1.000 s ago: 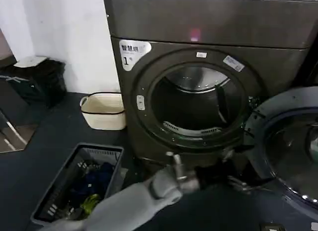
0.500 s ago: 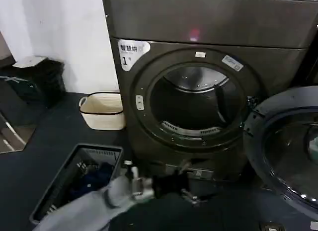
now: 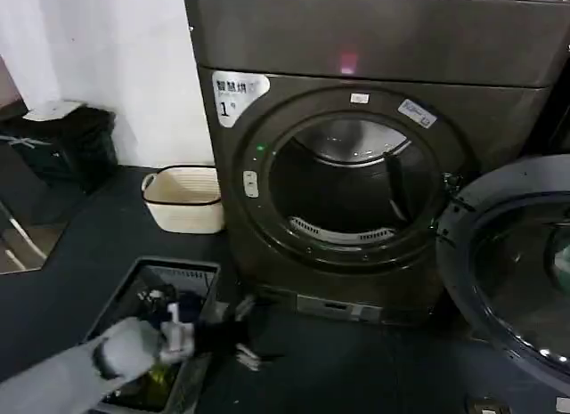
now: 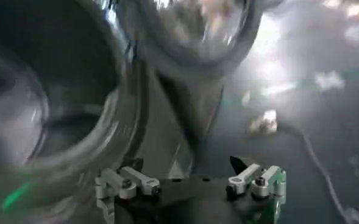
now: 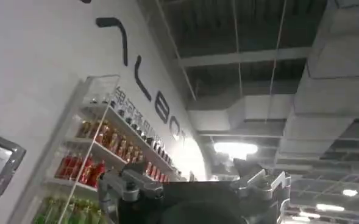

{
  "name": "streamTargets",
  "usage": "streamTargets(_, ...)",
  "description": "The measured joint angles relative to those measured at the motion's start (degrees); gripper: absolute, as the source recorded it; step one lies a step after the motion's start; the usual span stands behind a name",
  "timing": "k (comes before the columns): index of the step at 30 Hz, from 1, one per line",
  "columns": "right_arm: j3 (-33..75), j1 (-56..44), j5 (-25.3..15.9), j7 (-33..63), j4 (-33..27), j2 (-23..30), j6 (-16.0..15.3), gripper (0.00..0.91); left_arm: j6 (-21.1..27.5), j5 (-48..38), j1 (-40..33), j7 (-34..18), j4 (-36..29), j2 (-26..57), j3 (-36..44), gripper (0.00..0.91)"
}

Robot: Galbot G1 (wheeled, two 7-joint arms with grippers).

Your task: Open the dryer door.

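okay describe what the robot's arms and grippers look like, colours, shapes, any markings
The left arm wears a light grey fabric-like sleeve ending in a silvery metal wrist joint, then a black left gripper with black fingertips. The wrist views show the left gripper and right gripper built alike: a black body with two silver-grey metal fingers joined by dark round pivot bolts. I can't make out any markings or cables.

Dim head view, with motion blur on left gripper (image 3: pixel 245 334); heavily smeared left wrist view; ceiling-lamp (image 5: pixel 235 148) glare in right wrist view.
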Motion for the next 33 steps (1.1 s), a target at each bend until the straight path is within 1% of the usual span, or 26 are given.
streamTargets(5,0.4,0.1,-0.2,0.0,-0.1,-0.2,-0.1,0.907,2.2,1.0,0.8,0.8,0.7,4.6,-2.2,0.907)
streamTargets(13,-0.1,0.7,0.2,-0.3,0.2,0.0,-0.4,0.907,3.1,3.0,2.4,1.9,2.6,10.2,-1.6,0.907)
streamTargets(20,0.2,0.4,0.5,-0.3,0.8,0.2,-0.5,0.907,3.1,3.9,2.8,2.6,5.2,12.8,-1.3,0.907)
streamTargets(28,0.2,0.4,1.2,-0.4,1.1,0.4,-0.6,0.907,3.4,4.2,3.0,3.2,5.6,14.4,-2.0,0.907)
streamTargets(33,0.4,0.3,1.6,-0.5,1.2,0.8,-0.7,0.907,3.3,6.2,3.6,2.2,5.5,15.1,-2.2,0.907)
